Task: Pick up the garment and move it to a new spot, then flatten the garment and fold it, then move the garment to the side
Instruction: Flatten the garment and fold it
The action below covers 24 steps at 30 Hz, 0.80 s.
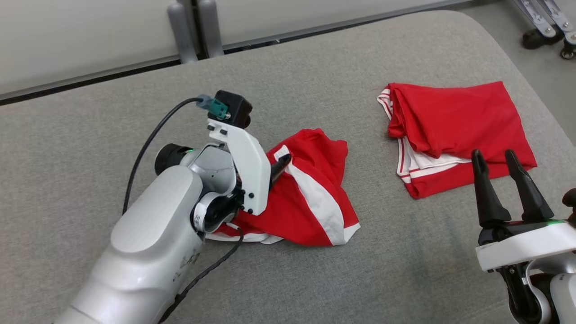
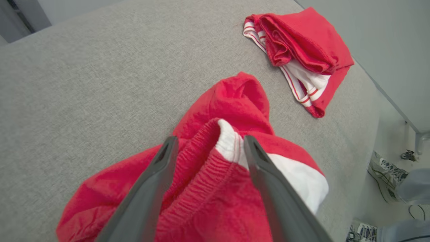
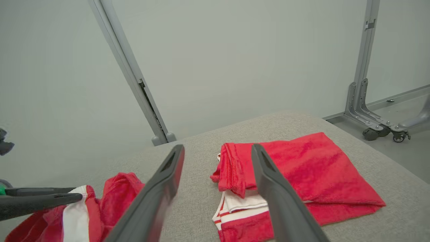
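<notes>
While the left gripper [image 2: 208, 143] stands open astride the waistband [image 2: 201, 174] of the crumpled red shorts [image 1: 315, 202] mid-table, the right gripper [image 1: 495, 155] hangs open by the folded red garment's [image 1: 454, 117] near edge; bare grey tabletop [image 1: 90, 135] spreads leftward.

One grey counter [image 1: 90, 135] carries two red-and-white pieces: one crumpled garment [image 1: 310, 198] and one folded garment [image 1: 454, 130]. Two tools appear, the left tool [image 2: 211, 141] and the right tool [image 1: 494, 157]. Two sneakers [image 2: 383, 168] are visible.

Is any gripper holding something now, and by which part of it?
Nothing is held. The left gripper is open, its fingers on either side of the waistband of the crumpled garment; the right gripper is open and empty.
</notes>
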Available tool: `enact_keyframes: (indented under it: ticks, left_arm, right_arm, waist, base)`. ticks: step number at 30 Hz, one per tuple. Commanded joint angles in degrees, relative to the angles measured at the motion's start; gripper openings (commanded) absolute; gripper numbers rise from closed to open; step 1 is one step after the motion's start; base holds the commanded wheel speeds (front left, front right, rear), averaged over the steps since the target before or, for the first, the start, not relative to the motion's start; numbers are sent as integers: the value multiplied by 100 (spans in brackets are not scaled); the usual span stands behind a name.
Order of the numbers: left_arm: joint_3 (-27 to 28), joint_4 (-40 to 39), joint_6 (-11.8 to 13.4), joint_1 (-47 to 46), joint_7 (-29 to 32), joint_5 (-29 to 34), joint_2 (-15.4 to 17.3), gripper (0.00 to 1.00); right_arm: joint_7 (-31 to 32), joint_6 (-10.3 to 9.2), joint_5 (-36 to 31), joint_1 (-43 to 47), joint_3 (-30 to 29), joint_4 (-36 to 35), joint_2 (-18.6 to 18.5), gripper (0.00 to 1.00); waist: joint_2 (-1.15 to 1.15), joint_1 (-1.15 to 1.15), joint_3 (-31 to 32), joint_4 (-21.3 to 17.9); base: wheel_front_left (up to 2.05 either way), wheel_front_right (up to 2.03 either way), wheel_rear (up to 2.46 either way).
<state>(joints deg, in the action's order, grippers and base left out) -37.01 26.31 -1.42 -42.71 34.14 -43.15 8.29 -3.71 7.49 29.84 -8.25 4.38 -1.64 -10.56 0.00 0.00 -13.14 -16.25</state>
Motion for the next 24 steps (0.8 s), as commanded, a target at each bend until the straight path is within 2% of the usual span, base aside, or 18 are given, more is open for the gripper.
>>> enact_keyframes:
  ticks: [1, 4, 6, 7, 8, 13, 19, 24]
  left_arm:
    - [-30, 144, -87, -133, 58, -52, -16, 100]
    - [-58, 306, -179, -248, 102, -100, -66, 100]
    - [-100, 384, -228, -277, 88, -88, -90, 62]
    - [-129, 401, -264, -271, 84, -95, -100, 34]
    - [-152, 399, -277, -262, 80, -104, -104, 0]
    - [-215, 156, -366, -58, -84, -134, -112, 0]
    - [-90, -668, -191, 555, -549, -205, -11, 0]
    - [178, -1761, 79, 1542, -720, -431, 473, 0]
  right_arm:
    - [-64, 2, 15, -89, 21, 32, -18, 100]
    - [-99, 2, 11, -114, 36, 90, -23, 100]
    - [-130, 2, 16, -121, 19, 125, -31, 100]
    - [-150, 2, 18, -96, -4, 140, -41, 100]
    - [-163, 2, 12, -59, -24, 166, -48, 100]
    - [-156, 2, -31, 72, -68, 235, -77, 100]
    - [-23, 2, -81, 249, -136, 208, -157, 100]
    - [133, 2, -122, 429, -181, 121, -166, 100]
  waist:
    - [0, 0, -92, -94]
    - [0, 0, -105, -125]
    - [0, 0, -98, -123]
    - [0, 0, -87, -104]
    - [0, 0, -71, -79]
    - [0, 0, 143, 149]
    - [0, 0, 505, 636]
    - [0, 0, 757, 1026]
  base:
    - [0, 0, 0]
    - [0, 0, 0]
    - [0, 0, 0]
    - [0, 0, 0]
    - [0, 0, 0]
    - [0, 0, 0]
    - [0, 0, 0]
    - [0, 0, 0]
